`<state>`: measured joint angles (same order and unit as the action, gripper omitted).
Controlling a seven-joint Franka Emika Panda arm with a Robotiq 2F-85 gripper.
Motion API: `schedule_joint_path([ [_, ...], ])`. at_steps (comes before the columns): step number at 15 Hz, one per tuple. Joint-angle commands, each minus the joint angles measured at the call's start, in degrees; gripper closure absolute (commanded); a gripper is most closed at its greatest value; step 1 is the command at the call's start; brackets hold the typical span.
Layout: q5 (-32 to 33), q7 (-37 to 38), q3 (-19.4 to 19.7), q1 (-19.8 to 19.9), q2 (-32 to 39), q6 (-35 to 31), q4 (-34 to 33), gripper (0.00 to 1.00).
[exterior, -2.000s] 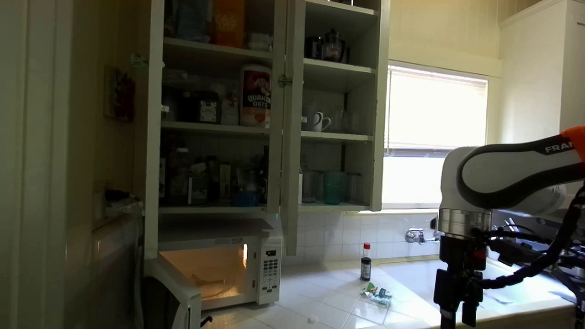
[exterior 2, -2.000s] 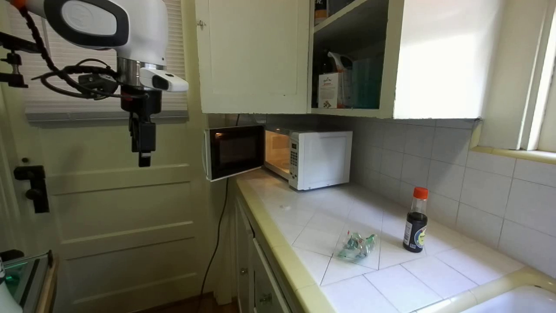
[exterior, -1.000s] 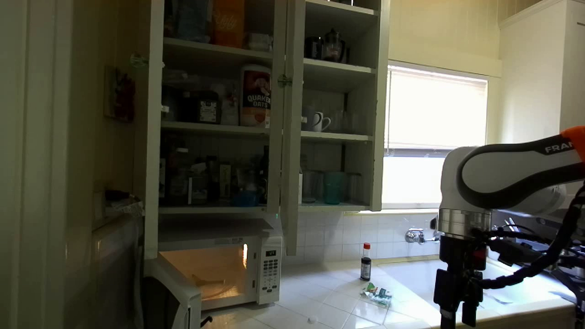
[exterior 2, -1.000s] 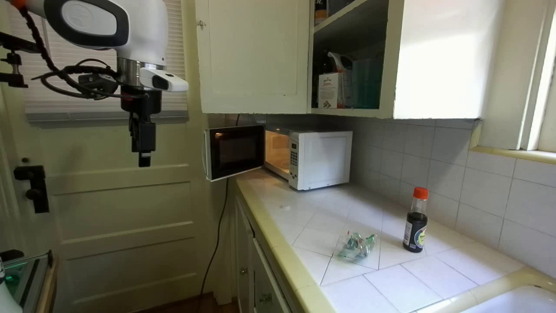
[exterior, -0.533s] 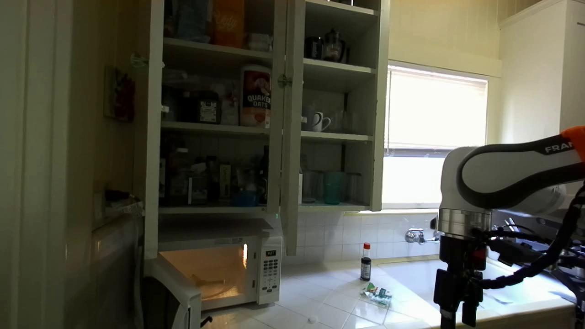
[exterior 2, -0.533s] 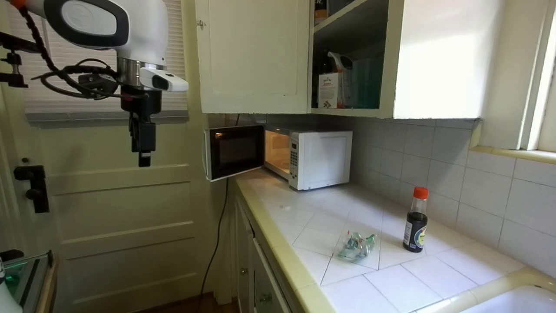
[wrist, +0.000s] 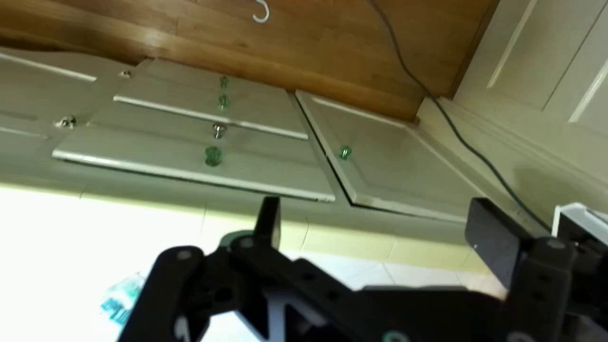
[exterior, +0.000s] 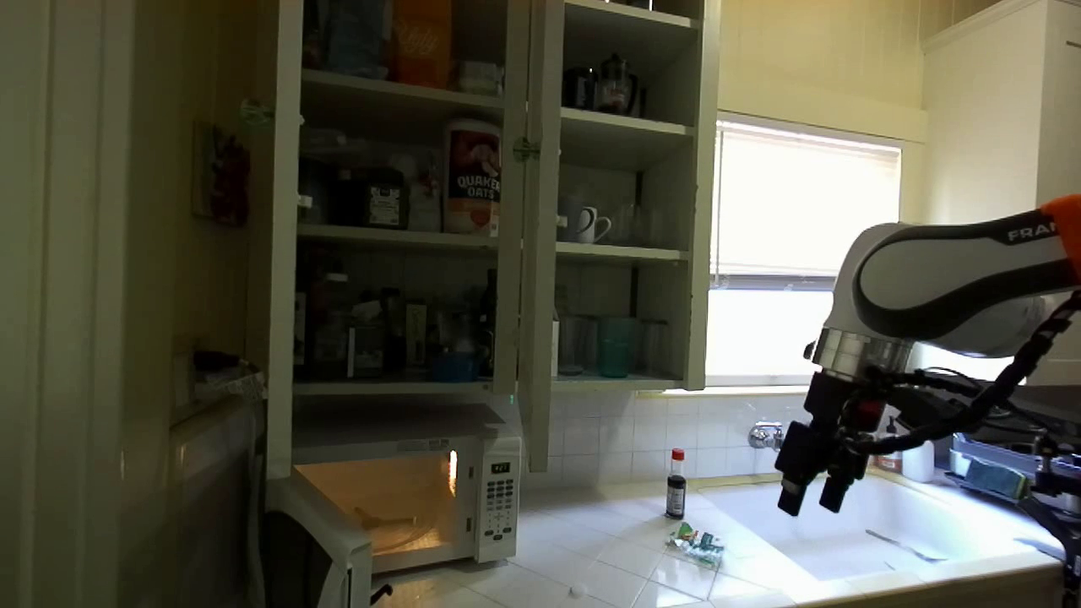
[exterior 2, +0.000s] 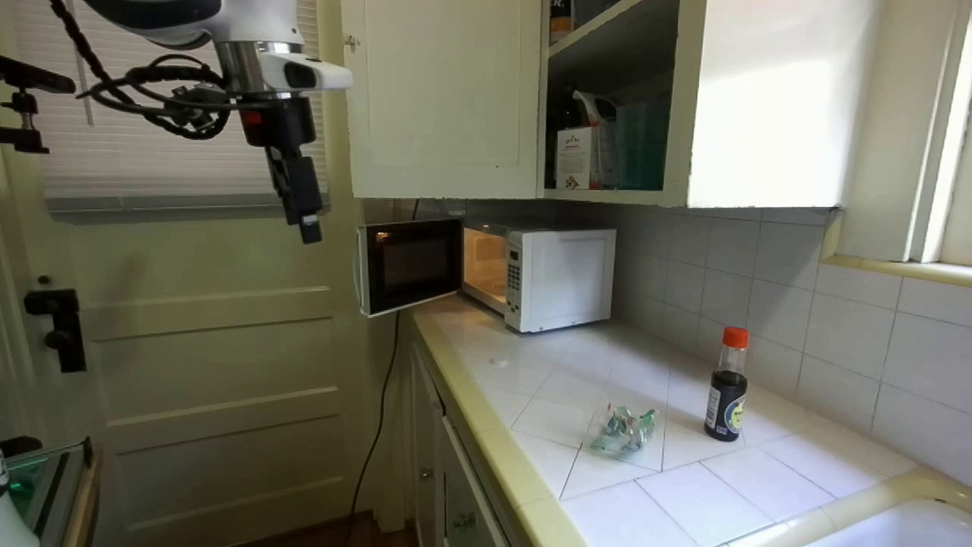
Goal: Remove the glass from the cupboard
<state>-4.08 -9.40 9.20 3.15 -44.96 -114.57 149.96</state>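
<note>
The glass (exterior: pixel 617 347), a pale blue-green tumbler, stands upright on the lowest shelf of the cupboard, between clear glasses. It also shows dimly in an exterior view (exterior 2: pixel 642 144), behind the cupboard frame and beside a white box. The white cupboard (exterior: pixel 698 194) has its doors open; a door (exterior 2: pixel 448 99) faces out in an exterior view. My gripper (exterior: pixel 812 500) is open and empty, above the sink side, well away from and lower than the glass, fingers tilted downward. It also shows in an exterior view (exterior 2: pixel 310 232) and in the wrist view (wrist: pixel 375 223). Neither glass nor cupboard shows in the wrist view.
A microwave (exterior: pixel 498 498) with its door open stands under the cupboard. A dark bottle with a red cap (exterior 2: pixel 727 395) and a crumpled green-and-clear wrapper (exterior 2: pixel 625 431) lie on the white tiled counter (exterior 2: pixel 562 387). A sink (exterior: pixel 895 515) and faucet (exterior: pixel 767 435) are near the arm.
My arm has risen, and the gripper has tilted from pointing straight down to slanting toward the cupboard side. The glass, cupboard and counter things have not moved.
</note>
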Motion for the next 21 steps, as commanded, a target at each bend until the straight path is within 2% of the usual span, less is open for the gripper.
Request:
schedule_joint_path([
  [1, 1.8, -1.0, 0.4, 1.4, 1.4, -6.1, -3.7, 0.00],
  [5, 3.0, -0.3, 0.1, 1.9, 1.6, -15.5, -8.1, 0.00],
  [7, 1.4, -2.0, 1.5, -0.2, 3.4, -12.9, -12.2, 0.00],
  [8, -1.8, -6.2, 4.3, -4.0, 3.7, -8.0, -14.2, 0.00],
  [9, 1.0, -2.0, 1.0, 0.2, 1.4, -12.8, -10.3, 0.00],
  [12, -0.7, -4.8, 3.1, -2.6, 2.7, -9.7, -13.2, 0.00],
  [15, -0.9, -5.1, 3.3, -3.0, 3.4, -9.6, -13.5, 0.00],
  [17, 0.4, -3.2, 2.1, -1.3, 4.0, -17.3, -12.4, 0.00],
  [21, 4.3, -2.4, 0.6, 1.1, 12.4, -35.0, -16.9, 0.00],
])
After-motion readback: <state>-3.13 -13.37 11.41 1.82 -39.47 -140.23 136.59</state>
